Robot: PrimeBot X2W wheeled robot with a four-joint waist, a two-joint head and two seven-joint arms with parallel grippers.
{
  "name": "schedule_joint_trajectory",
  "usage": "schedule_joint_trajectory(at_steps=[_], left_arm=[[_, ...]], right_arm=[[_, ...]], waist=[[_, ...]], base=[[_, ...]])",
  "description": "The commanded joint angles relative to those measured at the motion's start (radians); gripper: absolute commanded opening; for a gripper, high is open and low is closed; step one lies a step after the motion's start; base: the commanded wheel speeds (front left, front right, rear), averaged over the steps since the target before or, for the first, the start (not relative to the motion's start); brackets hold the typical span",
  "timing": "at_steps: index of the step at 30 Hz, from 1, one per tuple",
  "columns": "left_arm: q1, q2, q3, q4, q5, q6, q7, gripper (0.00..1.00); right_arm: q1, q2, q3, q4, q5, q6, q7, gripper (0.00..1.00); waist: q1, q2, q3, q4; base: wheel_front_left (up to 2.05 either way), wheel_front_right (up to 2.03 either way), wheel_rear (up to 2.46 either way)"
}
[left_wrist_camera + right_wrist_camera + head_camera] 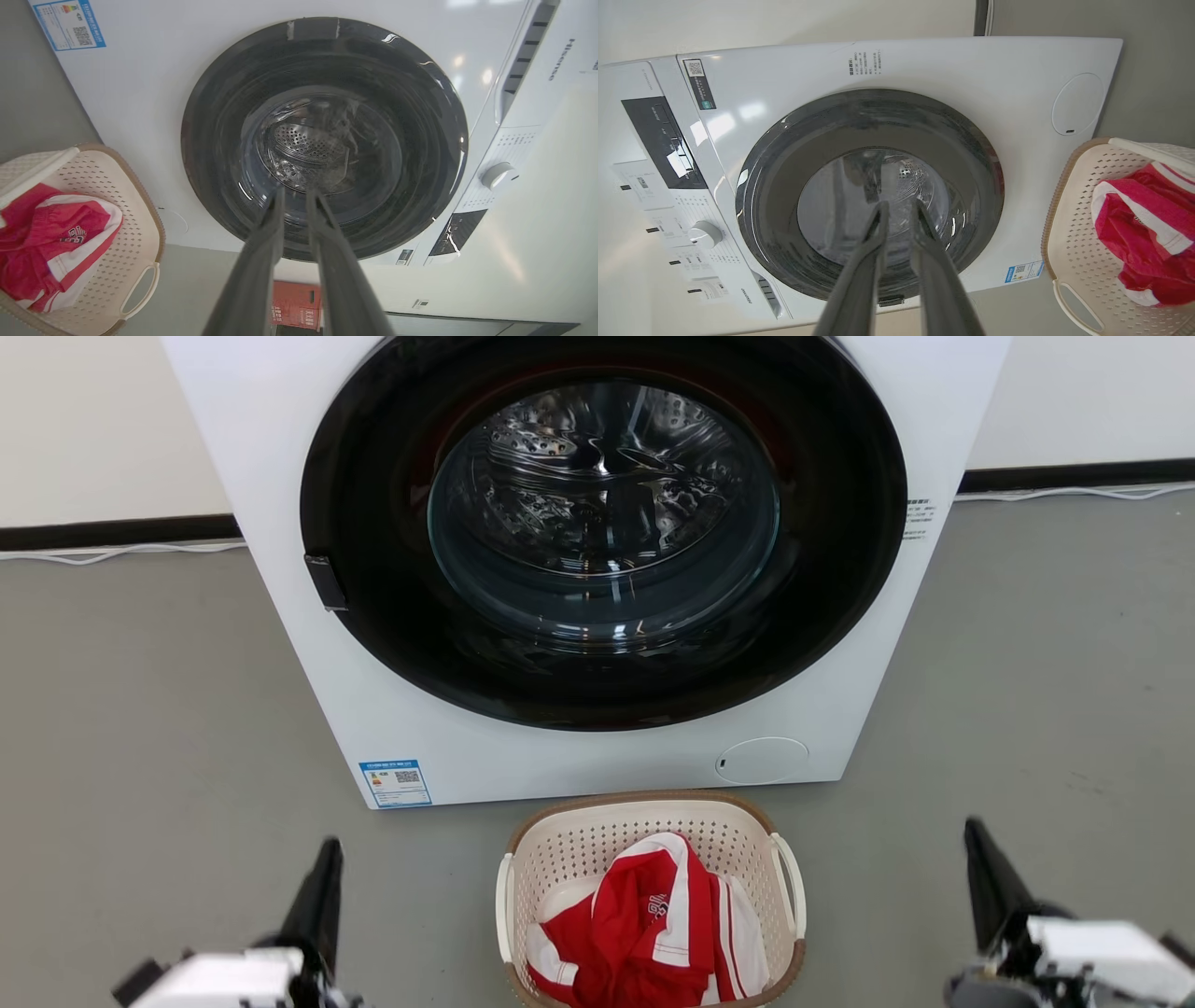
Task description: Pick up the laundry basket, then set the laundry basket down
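The laundry basket [644,800], cream perforated plastic with a brown rim and white side handles, stands on the floor just in front of the washer, low in the head view. A red and white garment [644,933] lies inside it. My left gripper [327,859] hangs to the basket's left and my right gripper [976,840] to its right, both well clear of it. Each has its fingers close together with nothing between them. The left wrist view has the basket [140,219] at its left edge beside my left gripper [295,193]. In the right wrist view the basket [1069,224] sits right of my right gripper [899,205].
A white front-loading washer [280,476] with a round dark glass door [602,523] stands directly behind the basket, door closed. Grey floor [140,709] spreads to both sides. A wall with a dark baseboard [112,532] and a white cable runs behind.
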Motion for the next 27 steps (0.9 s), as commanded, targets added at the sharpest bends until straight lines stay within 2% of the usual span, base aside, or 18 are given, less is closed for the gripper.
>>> schedule_joint_trajectory(at_steps=[1, 8, 12, 19, 27], left_arm=[[0.002, 0.0, -0.003, 0.001, 0.001, 0.0, -0.003, 1.0], [0.004, 0.0, -0.019, -0.003, 0.006, 0.0, -0.021, 1.0], [0.006, 0.001, -0.029, -0.005, 0.011, -0.001, -0.033, 1.0], [0.007, 0.002, -0.043, -0.005, 0.026, -0.001, -0.053, 1.0], [0.003, 0.003, -0.056, 0.002, 0.083, 0.004, -0.077, 1.0]], right_arm=[[0.002, 0.0, 0.002, 0.0, 0.0, 0.0, -0.002, 1.0], [0.01, 0.0, 0.013, -0.017, -0.004, 0.0, -0.019, 1.0], [0.015, -0.001, 0.021, -0.027, -0.011, 0.001, -0.031, 1.0], [0.02, -0.009, 0.036, -0.038, -0.038, 0.001, -0.053, 1.0], [0.021, -0.014, 0.037, -0.047, -0.142, 0.002, -0.077, 1.0]], waist=[[0.0, -0.0001, 0.0, 0.0], [0.0022, -0.0001, -0.002, 0.001], [0.0002, -0.0001, 0.0, 0.001], [0.0, -0.0001, 0.0, 0.002], [0.0, -0.0001, -0.001, 0.004]], base=[[0.0, 0.0, 0.0], [0.0, 0.0, 0.0], [0.0, 0.0, 0.0], [0.0, 0.0, 0.0], [0.0, 0.0, 0.0]])
